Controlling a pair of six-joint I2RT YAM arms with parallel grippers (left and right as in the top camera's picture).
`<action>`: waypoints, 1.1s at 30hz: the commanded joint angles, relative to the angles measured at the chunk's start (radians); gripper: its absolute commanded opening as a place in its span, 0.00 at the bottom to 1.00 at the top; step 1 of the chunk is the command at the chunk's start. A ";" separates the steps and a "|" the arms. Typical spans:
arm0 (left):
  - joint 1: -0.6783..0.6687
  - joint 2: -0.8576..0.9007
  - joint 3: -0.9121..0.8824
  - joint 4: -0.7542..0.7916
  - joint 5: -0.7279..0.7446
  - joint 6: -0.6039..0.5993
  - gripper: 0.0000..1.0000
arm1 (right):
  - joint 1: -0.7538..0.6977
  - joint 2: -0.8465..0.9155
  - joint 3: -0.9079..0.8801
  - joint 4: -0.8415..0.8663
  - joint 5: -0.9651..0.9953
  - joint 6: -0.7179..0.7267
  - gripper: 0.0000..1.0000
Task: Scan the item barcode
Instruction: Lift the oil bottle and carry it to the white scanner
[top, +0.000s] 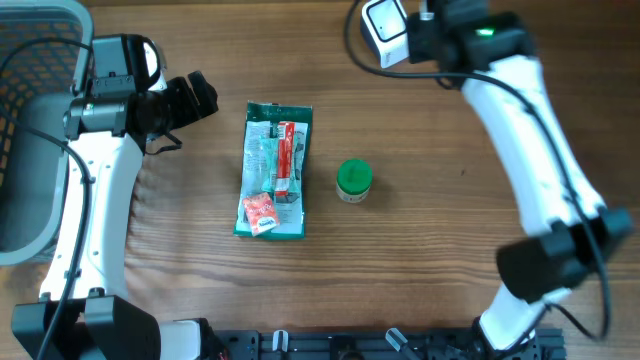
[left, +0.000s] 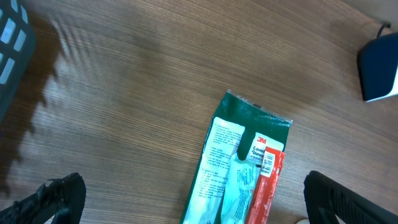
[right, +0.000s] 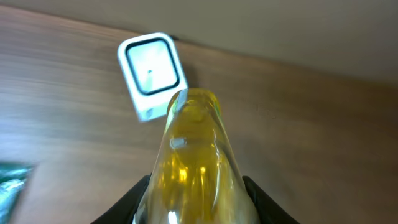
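Close by scanner, bottle in right pincer

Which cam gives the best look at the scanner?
Right wrist: the scanner faces the lens, its whole window visible beyond the yellow bottle. Overhead shows it small at the top edge beside the right arm; left wrist catches only a dark corner.

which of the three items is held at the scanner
The yellow bottle in the right gripper by the scanner; the green package and green-capped jar sit on the table.
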 joint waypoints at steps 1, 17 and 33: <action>0.004 -0.003 0.013 0.002 0.011 0.021 1.00 | 0.051 0.123 0.017 0.093 0.275 -0.183 0.18; 0.004 -0.003 0.013 0.002 0.011 0.021 1.00 | 0.121 0.370 0.016 0.650 0.523 -0.401 0.18; 0.004 -0.003 0.013 0.002 0.011 0.021 1.00 | 0.119 0.431 0.007 0.763 0.641 -0.548 0.18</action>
